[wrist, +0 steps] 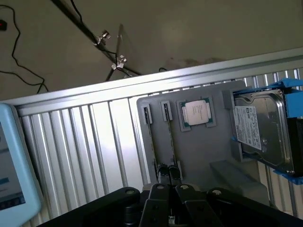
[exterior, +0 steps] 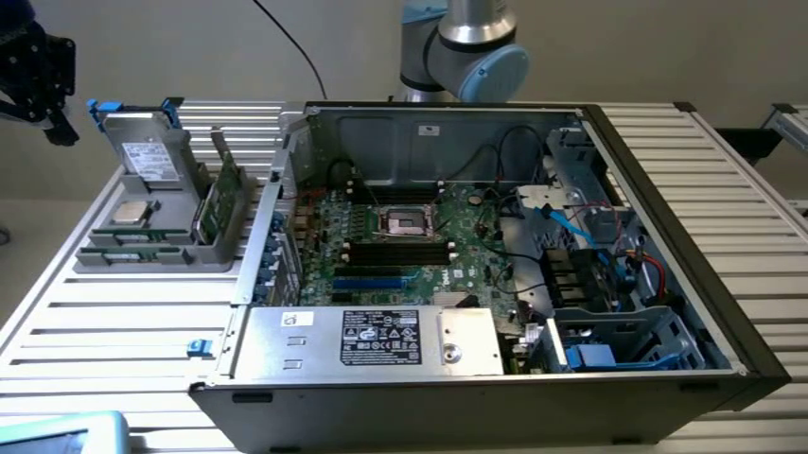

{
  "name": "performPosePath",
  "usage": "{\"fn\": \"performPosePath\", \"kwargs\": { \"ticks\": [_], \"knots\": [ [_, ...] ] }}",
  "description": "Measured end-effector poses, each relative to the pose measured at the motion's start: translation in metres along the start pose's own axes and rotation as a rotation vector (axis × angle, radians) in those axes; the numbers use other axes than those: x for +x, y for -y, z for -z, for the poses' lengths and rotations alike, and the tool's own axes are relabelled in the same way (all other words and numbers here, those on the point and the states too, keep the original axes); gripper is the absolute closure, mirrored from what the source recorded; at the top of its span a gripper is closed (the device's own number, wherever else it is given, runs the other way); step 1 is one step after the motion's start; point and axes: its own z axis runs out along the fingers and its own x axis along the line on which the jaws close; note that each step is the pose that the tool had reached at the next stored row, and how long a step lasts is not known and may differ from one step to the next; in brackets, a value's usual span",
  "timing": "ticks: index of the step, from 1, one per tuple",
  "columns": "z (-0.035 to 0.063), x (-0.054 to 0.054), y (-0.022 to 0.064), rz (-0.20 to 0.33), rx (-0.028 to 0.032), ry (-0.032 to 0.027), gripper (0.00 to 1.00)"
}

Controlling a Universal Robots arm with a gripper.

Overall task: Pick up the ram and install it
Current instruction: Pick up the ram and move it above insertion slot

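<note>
Exterior view, my arm: my grey-and-blue base joint [exterior: 470, 49] rises behind the open computer case [exterior: 417, 142], at the far side of the slatted table [exterior: 114, 322].
Exterior view, my hand: my gripper [exterior: 53, 123] hangs in the air at the exterior view's upper left, fingers pointing down. It is higher than the grey holder [exterior: 151, 260] and beyond it, and it touches nothing.
Wrist view, my hand: my gripper [wrist: 169, 177] looks down over the holder [wrist: 203, 151], and my tips show in front of the ends of its two narrow slots.
Grip: my fingers [wrist: 163, 178] are pressed together with nothing between them.
Ram, exterior view: the ram [exterior: 218, 203] stands on its long edge in the holder, green with a white label, at the holder's near end.
Ram, wrist view: I see the ram [wrist: 171, 142] edge-on, a thin line sitting in a slot.
Me and the ram: well apart; I am higher and further to the exterior view's left.
Holder's other things: the silver processor chip [exterior: 132, 210] [wrist: 196, 113] lies flat, and the drive box [exterior: 146, 151] [wrist: 258, 127] stands upright in a blue bracket.
Inside the case: the motherboard [exterior: 474, 241] lies flat, with its black memory slots [exterior: 397, 251] just beside the processor socket [exterior: 407, 222].
Table edge: a light-blue device [wrist: 12, 165] sits at the side.
</note>
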Motion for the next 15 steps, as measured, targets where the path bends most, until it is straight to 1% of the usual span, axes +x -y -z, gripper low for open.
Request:
{"fn": "performPosePath", "kwargs": {
  "ticks": [2, 3, 4, 7, 8, 9, 12, 13, 15],
  "knots": [
    [0.0000, 0.0000, 0.0000, 0.000, 0.0000, 0.0000, 0.88],
    [0.0000, 0.0000, 0.0000, 0.002, 0.0000, 0.0000, 0.82],
    [0.0000, 0.0000, 0.0000, 0.005, 0.0000, -0.0001, 0.82],
    [0.0000, 0.0000, 0.0000, 0.029, 0.0001, -0.0007, 0.64],
    [0.0000, 0.0000, 0.0001, 0.042, 0.0001, -0.0010, 0.64],
    [-0.0002, 0.0000, 0.0001, 0.057, 0.0002, -0.0013, 0.57],
    [-0.0012, -0.0003, 0.0010, 0.099, 0.0001, -0.0031, 0.57],
    [-0.0023, -0.0004, 0.0018, 0.109, 0.0005, -0.0047, 0.57],
    [-0.0050, -0.0007, 0.0036, 0.115, 0.0013, -0.0074, 0.57]
  ]
}}
